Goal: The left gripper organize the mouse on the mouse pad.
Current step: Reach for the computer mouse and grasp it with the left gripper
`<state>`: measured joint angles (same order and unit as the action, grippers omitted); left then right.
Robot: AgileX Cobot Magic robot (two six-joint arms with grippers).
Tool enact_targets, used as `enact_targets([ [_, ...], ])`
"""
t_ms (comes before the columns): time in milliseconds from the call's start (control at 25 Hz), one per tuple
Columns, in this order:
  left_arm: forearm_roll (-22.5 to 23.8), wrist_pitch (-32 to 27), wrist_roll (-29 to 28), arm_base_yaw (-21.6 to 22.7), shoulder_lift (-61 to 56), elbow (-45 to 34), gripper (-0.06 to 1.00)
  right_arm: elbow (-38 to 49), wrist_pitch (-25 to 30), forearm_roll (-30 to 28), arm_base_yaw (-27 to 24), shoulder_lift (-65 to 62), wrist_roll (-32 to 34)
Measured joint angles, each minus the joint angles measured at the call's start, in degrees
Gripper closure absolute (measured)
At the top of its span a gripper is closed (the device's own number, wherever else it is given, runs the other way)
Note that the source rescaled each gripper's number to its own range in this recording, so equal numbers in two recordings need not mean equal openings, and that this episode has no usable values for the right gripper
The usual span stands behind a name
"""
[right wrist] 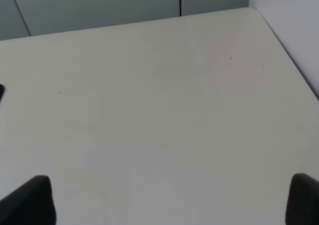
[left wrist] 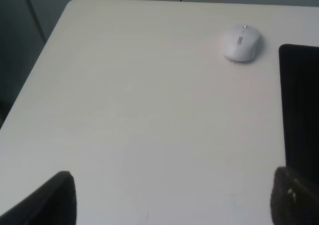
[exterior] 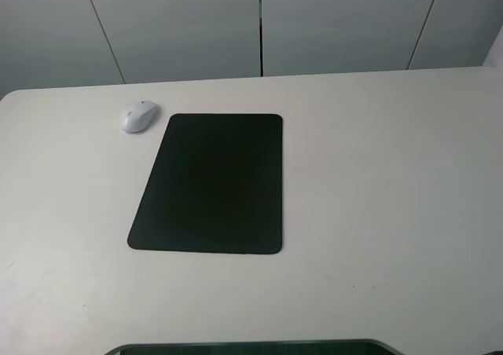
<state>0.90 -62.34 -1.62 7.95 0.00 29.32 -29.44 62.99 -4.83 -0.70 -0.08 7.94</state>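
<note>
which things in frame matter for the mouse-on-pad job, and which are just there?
Job:
- mouse, on the table beside the pad's far left corner
- mouse pad
- left gripper, open

Not job:
- right gripper, holding nothing
- table
- wall panels

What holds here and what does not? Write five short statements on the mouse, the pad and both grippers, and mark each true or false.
1. The mouse lies on the mouse pad. False: it lies on the table off the pad's far left corner, not touching it.
2. Nothing lies on the mouse pad. True.
3. The left gripper holds the mouse. False: it is open and empty, with the mouse well ahead of it.
4. The right gripper is open. True.
5. The mouse is black. False: it is white.
</note>
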Motion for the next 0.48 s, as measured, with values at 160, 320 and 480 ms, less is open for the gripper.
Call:
enact_targets([
  [160, 0.0, 0.0, 0.0, 0.0, 0.0, 0.0, -0.06, 0.0, 0.0, 0.0, 0.0, 0.0, 0.0],
  [320, 0.0, 0.0, 0.0, 0.0, 0.0, 0.0, -0.06, 0.0, 0.0, 0.0, 0.0, 0.0, 0.0],
  [480, -0.3, 0.0, 0.6, 0.0, 0.0, 0.0, -0.06, 0.0, 0.0, 0.0, 0.0, 0.0, 0.0],
])
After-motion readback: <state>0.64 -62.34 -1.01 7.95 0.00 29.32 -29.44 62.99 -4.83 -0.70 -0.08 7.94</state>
